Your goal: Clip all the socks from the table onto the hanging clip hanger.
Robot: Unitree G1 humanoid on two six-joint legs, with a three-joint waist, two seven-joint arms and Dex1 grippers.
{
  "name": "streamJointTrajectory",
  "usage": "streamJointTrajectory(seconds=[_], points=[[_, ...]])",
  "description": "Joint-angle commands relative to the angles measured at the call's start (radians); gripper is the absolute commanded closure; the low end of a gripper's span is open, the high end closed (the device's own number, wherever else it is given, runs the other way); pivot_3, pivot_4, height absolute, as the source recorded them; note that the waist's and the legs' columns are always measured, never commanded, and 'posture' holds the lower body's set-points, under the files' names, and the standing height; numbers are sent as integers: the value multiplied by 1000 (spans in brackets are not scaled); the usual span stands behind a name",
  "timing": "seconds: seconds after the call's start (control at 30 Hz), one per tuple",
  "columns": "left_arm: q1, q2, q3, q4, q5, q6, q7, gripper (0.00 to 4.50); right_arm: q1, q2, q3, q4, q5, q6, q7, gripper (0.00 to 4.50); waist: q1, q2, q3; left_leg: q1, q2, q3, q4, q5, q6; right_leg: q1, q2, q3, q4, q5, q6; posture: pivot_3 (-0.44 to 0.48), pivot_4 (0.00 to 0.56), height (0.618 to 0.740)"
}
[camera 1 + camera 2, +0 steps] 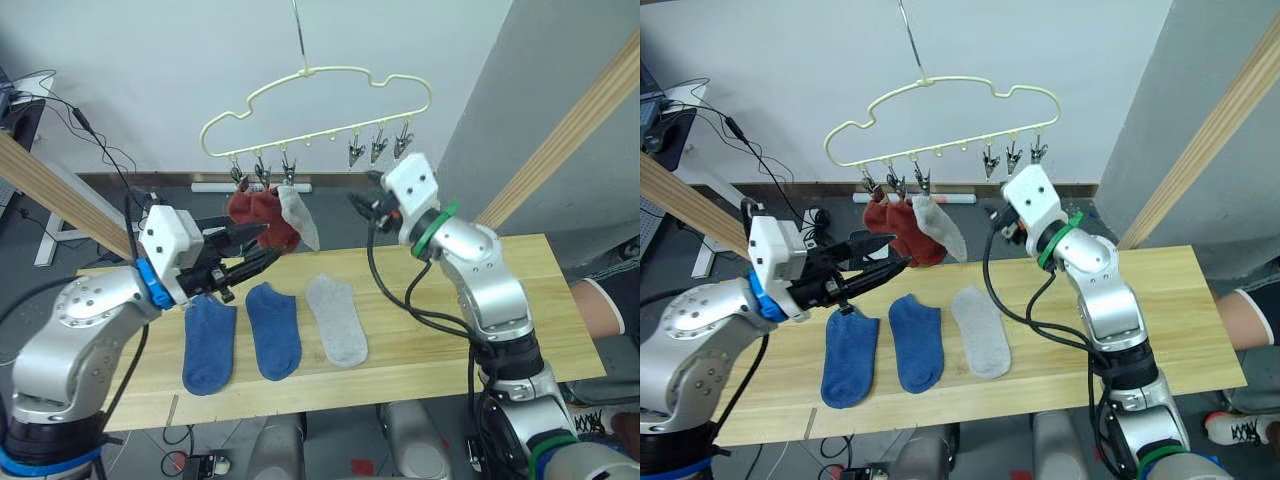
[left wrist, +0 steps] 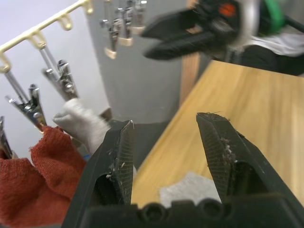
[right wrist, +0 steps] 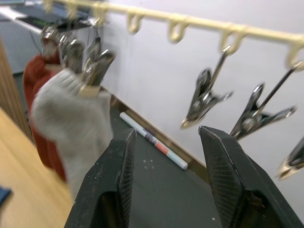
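Three socks [image 1: 272, 328] on table [image 1: 520, 290]

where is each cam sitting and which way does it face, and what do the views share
Left eye view: on the head, looking forward and down at the table, clip hanger and both arms.
Right eye view: the same scene from the head's other eye.
Left wrist view: on the left wrist, along the open left gripper toward the hung rust red socks; the right gripper shows beyond.
Right wrist view: on the right wrist, along the open right gripper's fingers toward three empty clips.
Shared: both wrist views show the hung light grey sock.
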Motion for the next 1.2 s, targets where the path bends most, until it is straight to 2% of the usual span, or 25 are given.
streamJointTrajectory(seconds=[0.03,0.27,0.57,1.2], points=[[-26,2,24,-20,-19,-5,2,2166,-38,21,-13,8,26,30,-36,2310,0,0,0,0,0,0,0,0,0,0,0,0,0,0,0,-138,287,740],[-14,-29,5,-43,-7,-9,30,2166,-104,51,-26,97,42,61,-86,2310,-1,0,0,-1,0,0,0,1,-1,-1,0,0,0,0,0,-135,280,740],[-25,-49,-9,-41,-8,-7,44,2166,-169,59,3,177,46,-24,-99,2310,-1,0,0,-1,0,1,0,2,-3,-3,0,1,1,0,0,-139,281,740],[-37,-68,-25,-37,-9,0,60,2166,-223,74,28,265,50,-121,-98,2310,-2,0,0,-2,0,2,0,2,-3,-5,0,1,3,0,-1,-134,279,740]])
